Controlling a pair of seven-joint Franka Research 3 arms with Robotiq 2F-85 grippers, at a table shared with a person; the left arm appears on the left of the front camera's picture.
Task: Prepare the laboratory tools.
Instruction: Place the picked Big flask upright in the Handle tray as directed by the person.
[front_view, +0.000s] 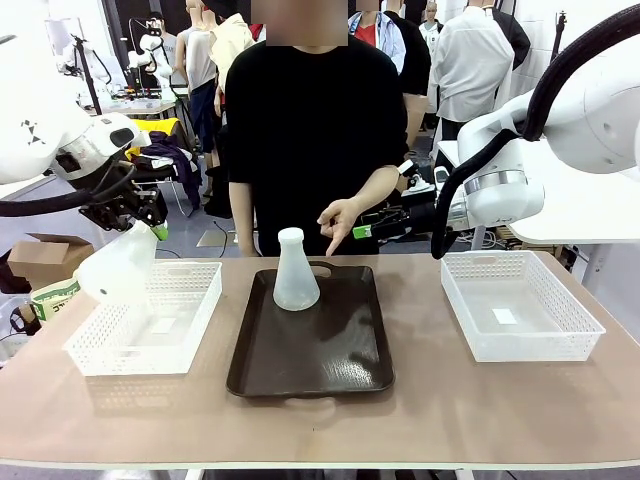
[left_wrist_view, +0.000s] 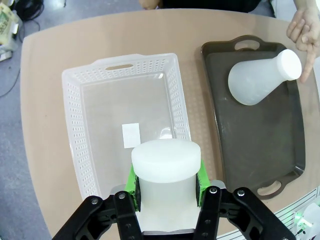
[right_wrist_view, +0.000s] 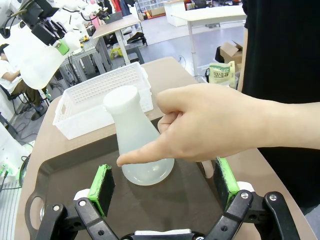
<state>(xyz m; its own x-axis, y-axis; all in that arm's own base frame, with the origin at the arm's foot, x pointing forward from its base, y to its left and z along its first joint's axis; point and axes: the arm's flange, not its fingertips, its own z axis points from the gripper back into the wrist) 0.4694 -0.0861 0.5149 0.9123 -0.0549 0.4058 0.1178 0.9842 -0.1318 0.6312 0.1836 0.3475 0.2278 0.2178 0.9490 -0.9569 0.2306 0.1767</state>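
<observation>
One frosted flask (front_view: 118, 266) hangs tilted above the left white basket (front_view: 214, 300), with my left gripper (front_view: 150, 224) shut on its neck. In the left wrist view the green pads (left_wrist_view: 131, 182) of that gripper (left_wrist_view: 166, 180) clamp the flask (left_wrist_view: 165, 162) over the basket (left_wrist_view: 75, 125). The second flask (front_view: 296, 270) stands upright on the dark tray (front_view: 310, 385); it also shows on the tray (left_wrist_view: 260, 160) as flask (left_wrist_view: 257, 80). My right gripper (right_wrist_view: 162, 175) is open just in front of this flask (right_wrist_view: 135, 140), and a person's pointing hand (right_wrist_view: 210, 125) is close beside it.
A second white basket (front_view: 520, 255) sits at the right of the table. The person stands at the far side, their hand (front_view: 340, 225) over the tray's far end beside my right gripper (front_view: 392, 216). A cardboard box (front_view: 40, 258) lies on the floor at left.
</observation>
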